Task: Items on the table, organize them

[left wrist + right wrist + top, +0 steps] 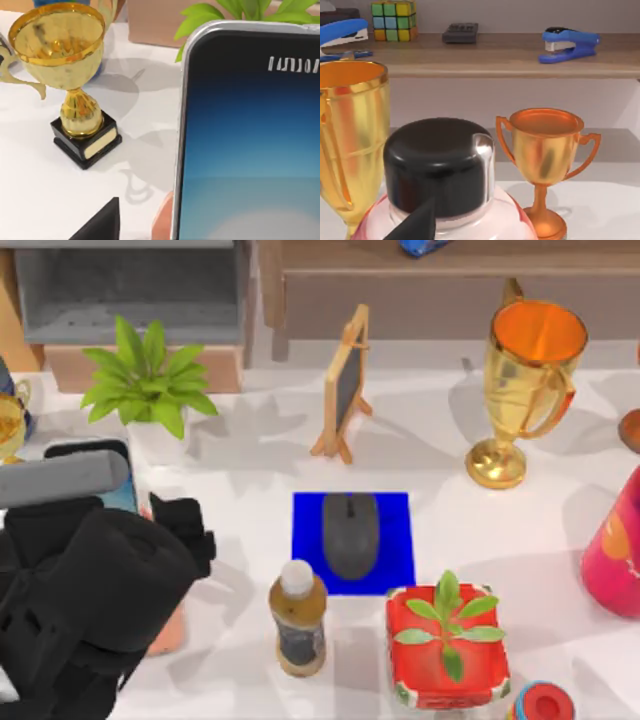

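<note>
Mouse [351,533]: dark grey, oval, lying flat on the blue square mat [305,515], long axis running away from the camera in the top view, roughly centred on the mat, at the middle of the surface [250,455]. Upright, nothing touching it.

Smartphone [110,465]: black-edged with a silver rim, at the surface's left side, mostly hidden under the left arm in the top view. In the left wrist view [250,145] the screen is lit, dark blue at the speaker-slot end fading to near-white at the other; corner rounded. It isn't resting flat on the surface but is lifted.
</note>
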### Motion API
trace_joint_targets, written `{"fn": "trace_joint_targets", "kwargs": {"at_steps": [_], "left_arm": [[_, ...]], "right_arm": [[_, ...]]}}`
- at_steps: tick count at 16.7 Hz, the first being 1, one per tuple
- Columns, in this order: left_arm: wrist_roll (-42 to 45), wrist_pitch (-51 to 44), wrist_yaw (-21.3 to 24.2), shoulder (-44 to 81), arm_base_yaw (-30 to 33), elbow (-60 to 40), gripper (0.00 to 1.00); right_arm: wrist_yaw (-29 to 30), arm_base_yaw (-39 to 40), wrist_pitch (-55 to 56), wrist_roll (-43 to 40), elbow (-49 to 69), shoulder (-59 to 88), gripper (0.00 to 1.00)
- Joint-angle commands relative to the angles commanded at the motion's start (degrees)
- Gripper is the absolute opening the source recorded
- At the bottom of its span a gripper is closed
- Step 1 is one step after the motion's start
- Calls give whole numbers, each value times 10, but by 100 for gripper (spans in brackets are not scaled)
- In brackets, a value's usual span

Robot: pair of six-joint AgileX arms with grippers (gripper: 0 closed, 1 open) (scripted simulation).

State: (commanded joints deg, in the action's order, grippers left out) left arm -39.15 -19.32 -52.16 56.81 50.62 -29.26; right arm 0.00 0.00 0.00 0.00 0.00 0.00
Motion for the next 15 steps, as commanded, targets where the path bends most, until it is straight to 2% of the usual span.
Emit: {"fn": "trace_joint_targets", "kwargs": {"at_steps": [9,15], "left_arm": [[-112,-126,-48,-30,81,-3,100],[-112,-125,-47,-34,76,-1,100]], "right_arm": [[0,0,0,0,0,0,100],[0,0,0,0,0,0,100]]}}
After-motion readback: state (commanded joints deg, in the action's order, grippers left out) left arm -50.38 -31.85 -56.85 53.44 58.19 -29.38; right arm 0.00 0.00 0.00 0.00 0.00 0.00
